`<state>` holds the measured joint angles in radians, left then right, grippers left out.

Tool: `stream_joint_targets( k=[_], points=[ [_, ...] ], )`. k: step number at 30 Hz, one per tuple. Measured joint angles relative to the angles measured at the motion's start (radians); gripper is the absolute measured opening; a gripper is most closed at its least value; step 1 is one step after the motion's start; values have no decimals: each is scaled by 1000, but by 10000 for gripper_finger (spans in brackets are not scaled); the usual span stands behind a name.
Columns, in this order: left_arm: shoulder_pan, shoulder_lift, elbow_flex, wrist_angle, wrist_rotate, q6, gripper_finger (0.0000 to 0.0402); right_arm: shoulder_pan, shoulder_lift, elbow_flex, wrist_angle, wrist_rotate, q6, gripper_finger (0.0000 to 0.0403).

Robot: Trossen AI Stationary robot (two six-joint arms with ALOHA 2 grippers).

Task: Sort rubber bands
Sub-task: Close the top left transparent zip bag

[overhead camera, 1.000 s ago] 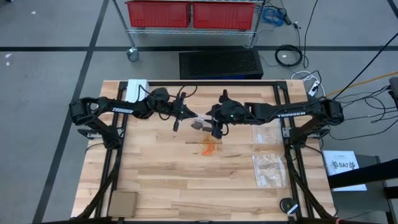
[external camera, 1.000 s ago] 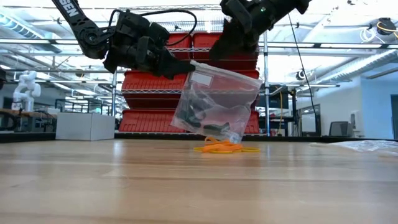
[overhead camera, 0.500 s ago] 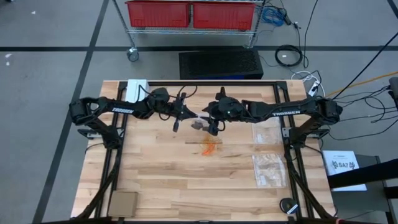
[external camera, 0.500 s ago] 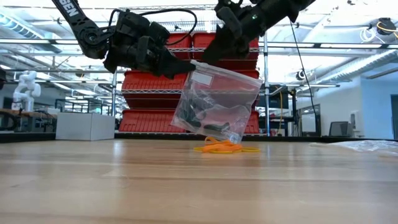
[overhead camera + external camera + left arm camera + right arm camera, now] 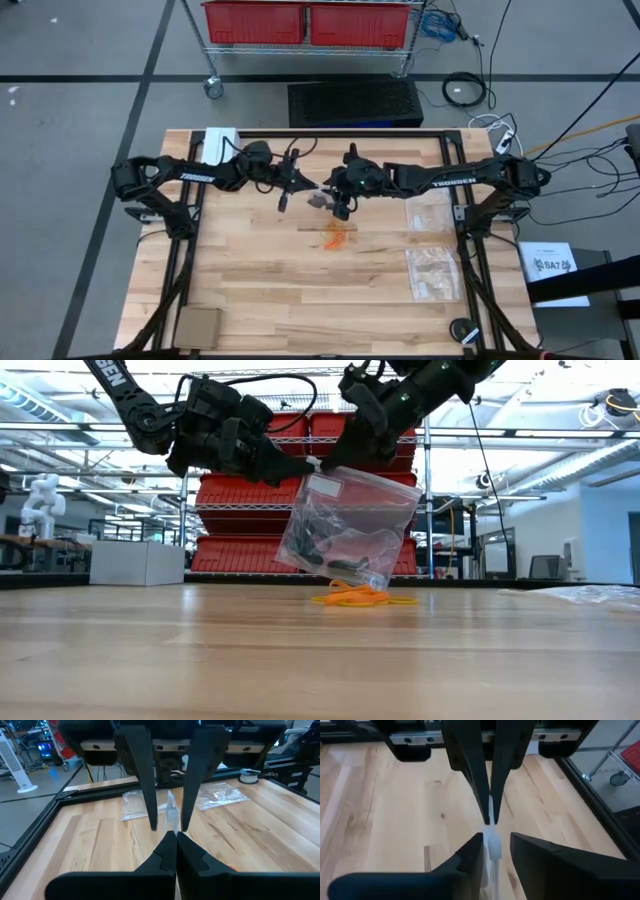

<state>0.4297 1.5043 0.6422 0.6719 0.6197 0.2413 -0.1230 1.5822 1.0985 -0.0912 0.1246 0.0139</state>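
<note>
Your right gripper (image 5: 325,460) has shifted in toward the left one since a second ago; its fingers now straddle the bag's top edge, narrowly parted. Left gripper (image 5: 305,463) is clamped on the clear bag (image 5: 350,525), which hangs above the table (image 5: 250,270). Orange rubber bands (image 5: 337,236) lie below it.

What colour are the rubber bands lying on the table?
Orange rubber bands, clearest in the low view, under the hanging bag.
</note>
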Motion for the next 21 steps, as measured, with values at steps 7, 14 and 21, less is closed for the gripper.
stream_joint_targets(
  k=[7, 14, 21],
  points=[
    [0, 0, 0, -2, 0, 0, 0, 0, 0, 0, -14, 7, -4, 15],
    [1, 0, 0, -2, -9, -3, 0, 0, -1, 2, -54, 11, -2, 16],
    [1, 0, 0, -4, -23, -3, 0, 2, -2, 28, -138, 15, 4, 13]
  ],
)
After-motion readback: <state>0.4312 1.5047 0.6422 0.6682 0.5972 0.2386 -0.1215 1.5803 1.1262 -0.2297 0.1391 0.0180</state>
